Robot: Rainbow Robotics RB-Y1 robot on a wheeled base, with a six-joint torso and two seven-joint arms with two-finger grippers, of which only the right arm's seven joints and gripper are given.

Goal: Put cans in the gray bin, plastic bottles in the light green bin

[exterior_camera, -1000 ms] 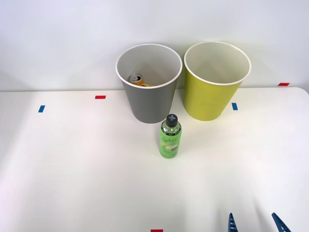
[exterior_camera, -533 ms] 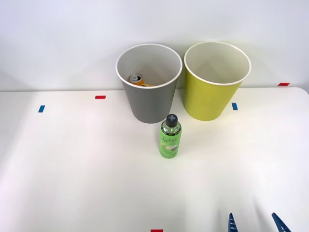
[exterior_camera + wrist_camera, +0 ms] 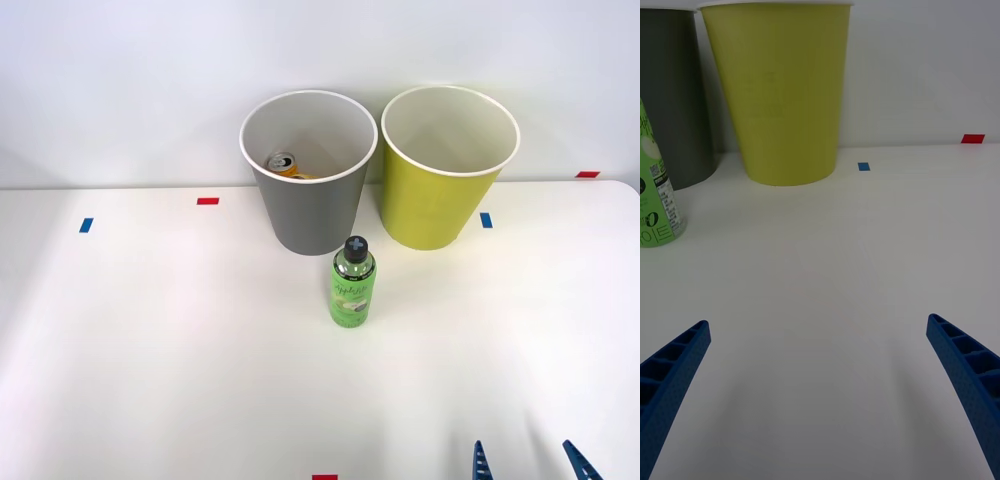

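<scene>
Can (image 3: 282, 162) sits inside the gray bin (image 3: 308, 215), bottle (image 3: 352, 284) stands upright just in front, gripper (image 3: 525, 462) spread wide, holding nothing.

Can (image 3: 283, 163) inside gray bin (image 3: 308, 205); green bottle (image 3: 352, 283) upright before it; lime bin (image 3: 440, 200) beside.

Bare table (image 3: 200, 380) around upright bottle (image 3: 351, 283)

White table (image 3: 150, 340) bearing tape marks (red (image 3: 207, 201), blue (image 3: 85, 225))
</scene>
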